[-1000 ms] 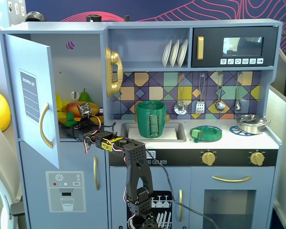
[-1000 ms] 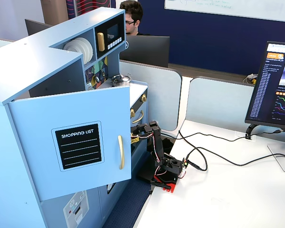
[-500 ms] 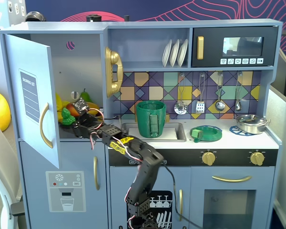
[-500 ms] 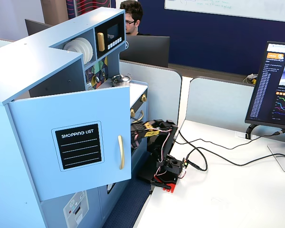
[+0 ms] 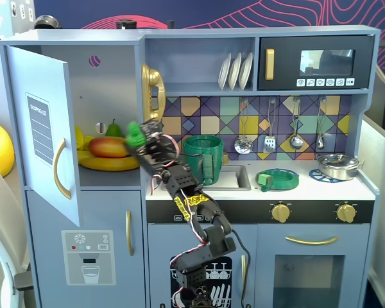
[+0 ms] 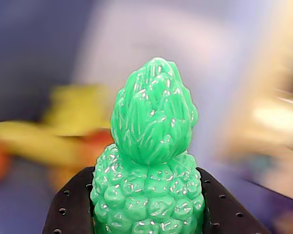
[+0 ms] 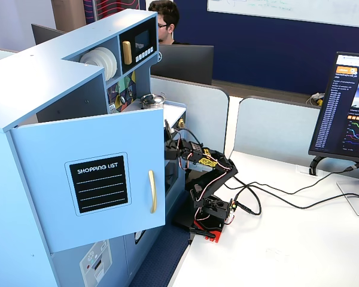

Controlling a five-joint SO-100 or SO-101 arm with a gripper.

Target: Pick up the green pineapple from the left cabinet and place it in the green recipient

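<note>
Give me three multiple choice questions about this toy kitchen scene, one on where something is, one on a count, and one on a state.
1. Where is the green pineapple?
A. on the fridge shelf
B. in the gripper
C. inside the green pot

2. How many white plates stand in the rack?
A. one
B. three
C. five

3. The door of the left cabinet is
A. shut
B. taken off
C. swung open

Answers:
1. B: the wrist view shows the black fingers on both sides of the pineapple's body.
2. B: three upright plates show in a fixed view.
3. C: the door with the shopping list stands out from the compartment, and the fruit inside shows.
</note>
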